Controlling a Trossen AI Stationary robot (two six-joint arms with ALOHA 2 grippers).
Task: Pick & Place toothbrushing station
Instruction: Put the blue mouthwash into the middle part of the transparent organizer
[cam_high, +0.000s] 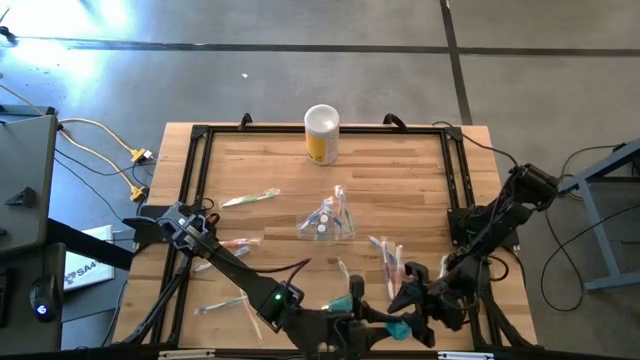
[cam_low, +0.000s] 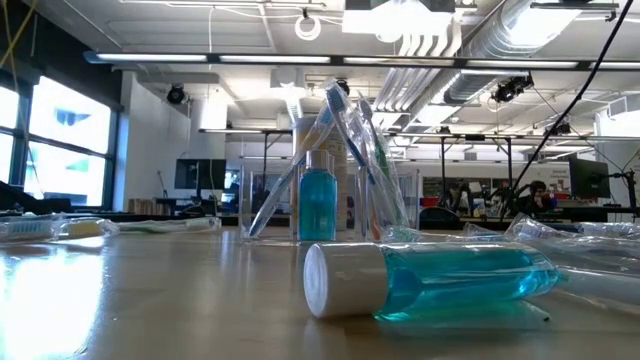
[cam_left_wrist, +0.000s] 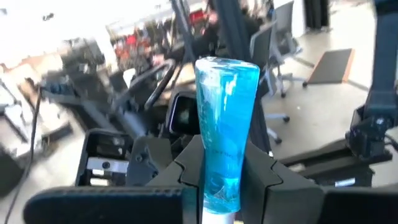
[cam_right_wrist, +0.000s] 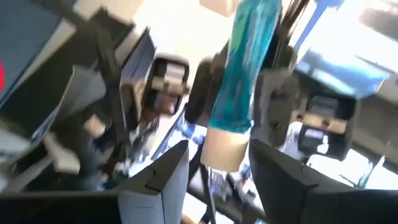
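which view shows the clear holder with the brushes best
The low view: the clear holder stands upright mid-table with brushes leaning inside. The high view shows it small from above. Neither wrist view shows it.

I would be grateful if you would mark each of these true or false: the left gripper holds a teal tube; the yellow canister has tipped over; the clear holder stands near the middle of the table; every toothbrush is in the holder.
1. The left gripper holds a teal tube. True: the tube is clamped between its fingers.
2. The yellow canister has tipped over. False: it stands upright near the far edge of the table.
3. The clear holder stands near the middle of the table. True: brushes and a tube stand in it.
4. Every toothbrush is in the holder. False: several lie loose on the wood, such as the loose toothbrush to the holder's left.
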